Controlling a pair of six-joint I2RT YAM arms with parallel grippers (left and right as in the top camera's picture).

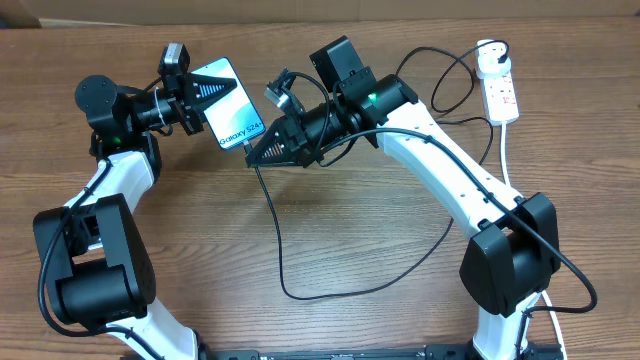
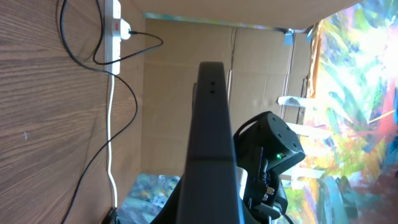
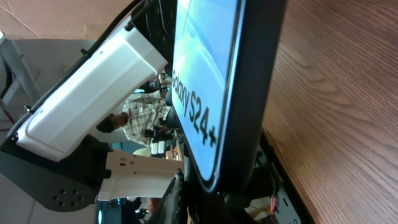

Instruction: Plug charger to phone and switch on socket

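My left gripper [image 1: 204, 101] is shut on the phone [image 1: 232, 112] and holds it tilted above the table, its light blue screen reading "Galaxy S24+". In the left wrist view the phone [image 2: 211, 137] shows edge-on. My right gripper [image 1: 259, 152] sits against the phone's lower end, shut on the charger's connector end; the tip itself is hidden. The charger's thin black cable [image 1: 281, 250] hangs from it, loops across the table and runs up to the socket [image 1: 502, 95], where its plug sits at the far end. In the right wrist view the phone [image 3: 208, 81] fills the frame just above the jaws.
The socket's white cord [image 1: 505, 150] runs down the right side behind my right arm [image 1: 450, 165]. Loops of black cable [image 1: 450, 80] lie left of the socket. In the left wrist view the socket [image 2: 114, 25] lies at the top left, with a cardboard wall [image 2: 168, 93] beyond the table edge.
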